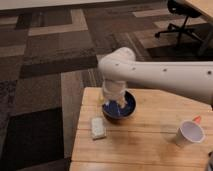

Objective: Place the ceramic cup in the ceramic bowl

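The ceramic bowl (126,111), dark blue and glossy, sits on the wooden table (150,145) toward its back left. My gripper (114,101) hangs from the white arm right over the bowl's left half and hides part of its rim. The fingers point down, open, with nothing between them. The ceramic cup (189,133) is small and white. It stands upright on the table at the right, well apart from the bowl and the gripper.
A flat whitish block (98,128) lies on the table in front of and left of the bowl. Something small and orange (197,119) shows just behind the cup. An office chair (181,20) stands on the carpet at the far right. The table's left edge drops to the floor.
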You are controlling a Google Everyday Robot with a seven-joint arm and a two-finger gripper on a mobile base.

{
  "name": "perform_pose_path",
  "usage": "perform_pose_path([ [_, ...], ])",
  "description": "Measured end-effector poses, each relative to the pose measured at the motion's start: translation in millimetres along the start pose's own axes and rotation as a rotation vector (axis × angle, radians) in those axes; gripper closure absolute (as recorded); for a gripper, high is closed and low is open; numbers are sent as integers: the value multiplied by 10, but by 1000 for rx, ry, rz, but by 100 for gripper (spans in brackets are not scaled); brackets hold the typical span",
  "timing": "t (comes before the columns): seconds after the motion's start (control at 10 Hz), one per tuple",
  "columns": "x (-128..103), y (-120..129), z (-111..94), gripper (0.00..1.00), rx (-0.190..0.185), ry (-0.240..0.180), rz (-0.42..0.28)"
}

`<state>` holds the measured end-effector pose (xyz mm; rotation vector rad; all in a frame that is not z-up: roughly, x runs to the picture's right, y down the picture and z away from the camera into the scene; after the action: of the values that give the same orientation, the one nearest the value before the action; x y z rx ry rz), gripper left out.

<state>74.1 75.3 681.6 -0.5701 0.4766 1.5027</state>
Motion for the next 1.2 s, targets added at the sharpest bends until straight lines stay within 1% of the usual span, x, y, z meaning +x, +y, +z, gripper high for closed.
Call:
perform_pose_path([
  [0.1, -7, -151, -25, 35, -1, 2, -1],
  [0.4, -4, -153, -21, 35, -1, 4, -2],
  [0.5, 3, -180, -11, 35, 3, 6, 13],
  [0.6, 26, -391, -18, 35, 26, 2, 62],
  [0.8, 129, -821, -62, 35, 54, -4, 173],
  [0.9, 156, -927, -77, 35, 57, -9, 201],
  [1.0, 246, -1238, -129, 35, 58, -25, 276],
  [1.1, 320, -1450, -179, 35, 60, -31, 310],
  [1.2, 416, -1720, -258, 35, 71, -45, 349],
])
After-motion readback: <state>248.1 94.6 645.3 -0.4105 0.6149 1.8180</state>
